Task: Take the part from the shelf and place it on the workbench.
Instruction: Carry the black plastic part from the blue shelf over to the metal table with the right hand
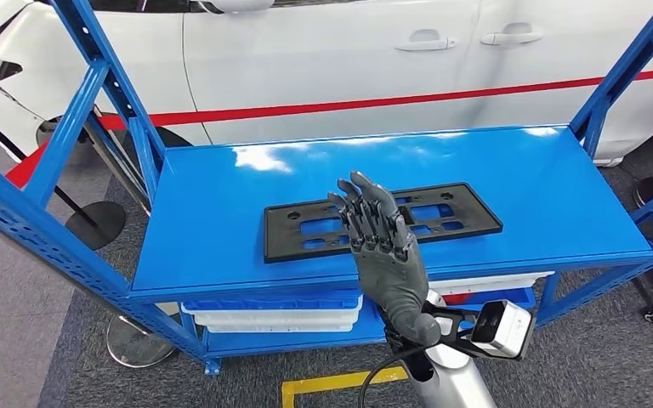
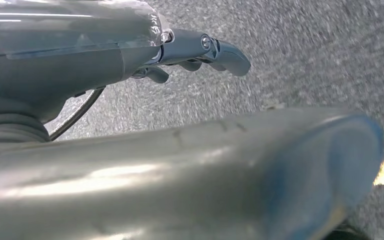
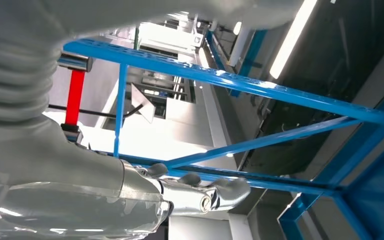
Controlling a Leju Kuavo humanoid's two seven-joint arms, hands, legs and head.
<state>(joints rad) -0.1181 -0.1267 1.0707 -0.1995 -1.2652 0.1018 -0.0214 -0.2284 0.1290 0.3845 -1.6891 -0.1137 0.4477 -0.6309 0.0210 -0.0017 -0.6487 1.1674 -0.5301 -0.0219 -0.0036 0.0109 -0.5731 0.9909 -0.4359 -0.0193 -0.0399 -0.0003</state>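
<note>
Right hand (image 1: pixel 380 242), fingers released, hovers over the black part (image 1: pixel 381 221); it should probably lower flat, grip its near edge

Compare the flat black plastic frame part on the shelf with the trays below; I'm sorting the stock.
The flat black plastic frame part lies on the blue shelf top; the white and blue plastic trays sit stacked one level down. The part is a thin cut-out frame, the trays deeper. Both are rectangular.

This is a car workshop or assembly hall. A white car (image 1: pixel 332 59) and a red barrier belt stand behind a blue steel shelf rack (image 1: pixel 374 183), stanchion bases (image 1: pixel 95 223) rest on grey carpet (image 1: pixel 17 340), and strip lights (image 3: pixel 292 37) run overhead.
</note>
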